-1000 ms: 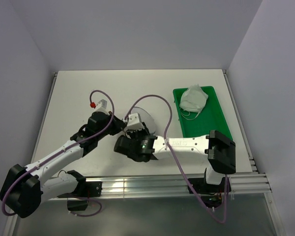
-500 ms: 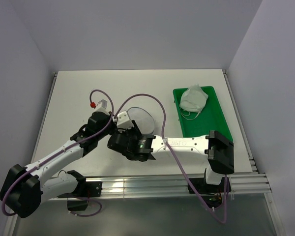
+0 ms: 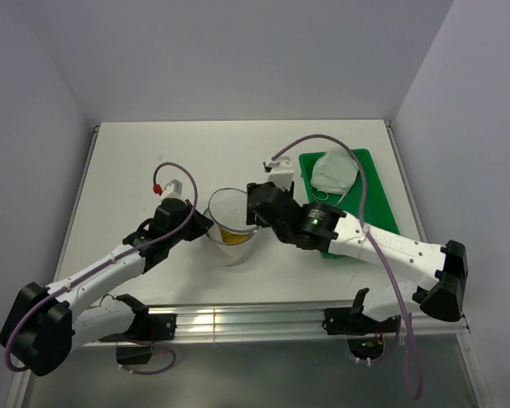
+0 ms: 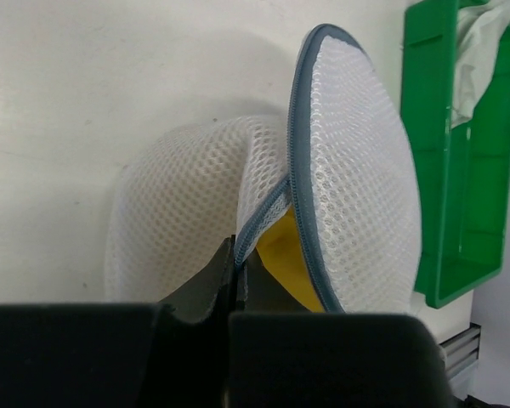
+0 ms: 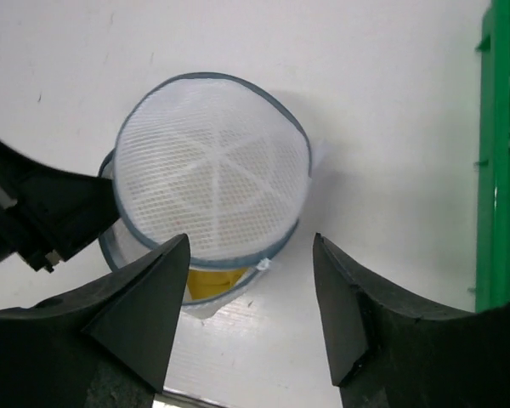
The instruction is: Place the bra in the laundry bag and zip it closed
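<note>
Pale lilac walls (image 3: 238, 51) close in on three sides of a white table (image 3: 153, 144), and they sit tight against its left, far and right edges. A metal rail (image 3: 280, 319) runs along the near edge, where the arms are bolted. The widest stretch of open tabletop lies along the far side and in the far left corner.

The left arm (image 3: 102, 272) reaches in from the near left. The right arm (image 3: 382, 246) comes in from the near right, passing over the near end of a green tray (image 3: 374, 191). The tray lies lengthwise close to the right edge of the table, with a crumpled white garment (image 3: 333, 172) in its far end.

The laundry bag (image 3: 229, 225) sits about mid-table, a little towards the near edge and just left of the tray without touching it. Its two mesh halves are not zipped: the upper dome is tipped up, leaving a gap on the near side. The yellow bra (image 3: 235, 235) shows through that gap, inside the bag.

The left gripper (image 4: 236, 280) is clenched on the bag's grey zipper rim at its left side. The right gripper (image 5: 251, 246) hovers over the bag with its jaws spread wide, holding nothing.
</note>
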Controlling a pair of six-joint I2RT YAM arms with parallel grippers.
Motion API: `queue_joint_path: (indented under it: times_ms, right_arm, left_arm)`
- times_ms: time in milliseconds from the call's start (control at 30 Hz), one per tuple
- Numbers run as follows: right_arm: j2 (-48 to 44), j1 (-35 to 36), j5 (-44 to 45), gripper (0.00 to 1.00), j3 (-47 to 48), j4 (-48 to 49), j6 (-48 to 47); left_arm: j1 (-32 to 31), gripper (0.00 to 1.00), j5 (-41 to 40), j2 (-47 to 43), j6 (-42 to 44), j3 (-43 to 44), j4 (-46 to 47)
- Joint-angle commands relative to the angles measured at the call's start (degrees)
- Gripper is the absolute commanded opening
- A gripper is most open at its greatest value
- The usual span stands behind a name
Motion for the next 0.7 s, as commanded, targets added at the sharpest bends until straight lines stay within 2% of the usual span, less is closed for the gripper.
queue_joint_path:
  times_ms: [0, 300, 433, 667]
  right_arm:
    - [-2.45, -3.97, -10.53, 0.69, -5.64, -0.11, 5.32]
    - [-5.36, -18.03, -34.96, 0.7, -20.06, 16.41, 9.19]
    - [-5.45, -22.25, -42.43, 0.7, -24.54, 23.98, 12.61]
    - [-6.94, -27.27, -48.7, 0.7, -31.22, 34.36, 21.14]
  left_arm:
    - [0.19, 0.0, -1.71, -1.11, 0.12, -2.1, -0.03]
    - [0.27, 0.0, -1.53, -3.84, 0.91, -5.01, 1.47]
    - [0.27, 0.0, -1.36, -4.19, 1.43, -5.62, 1.91]
    - [0.27, 0.0, -1.36, -5.59, 1.96, -6.5, 3.14]
